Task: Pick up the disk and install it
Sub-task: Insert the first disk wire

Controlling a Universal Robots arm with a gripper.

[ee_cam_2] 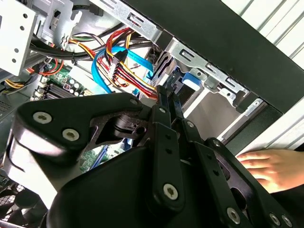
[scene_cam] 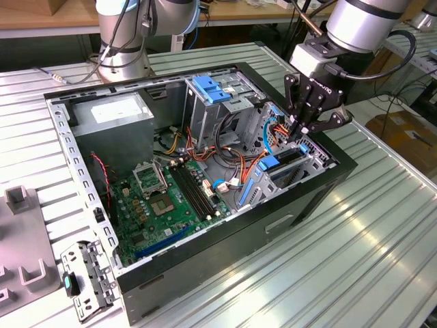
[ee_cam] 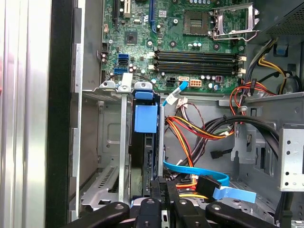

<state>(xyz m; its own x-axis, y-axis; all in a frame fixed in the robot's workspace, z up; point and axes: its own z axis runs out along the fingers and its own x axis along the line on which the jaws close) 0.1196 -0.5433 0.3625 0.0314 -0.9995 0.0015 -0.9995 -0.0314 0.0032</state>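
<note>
The dark disk [ee_cam: 142, 156] with glossy blue rails stands on edge in a metal bay [ee_cam: 107, 142]; the pincer [ee_cam: 159, 190] is beside its end.

exterior view: high, oblique, whole case [scene_cam: 205, 273] | both wrist views: close, drive bay

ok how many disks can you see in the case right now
1. The disk stands on edge in the metal bay at the exterior view's right end of the case, just below the pincer. Another could be hidden inside the tall cage.
</note>
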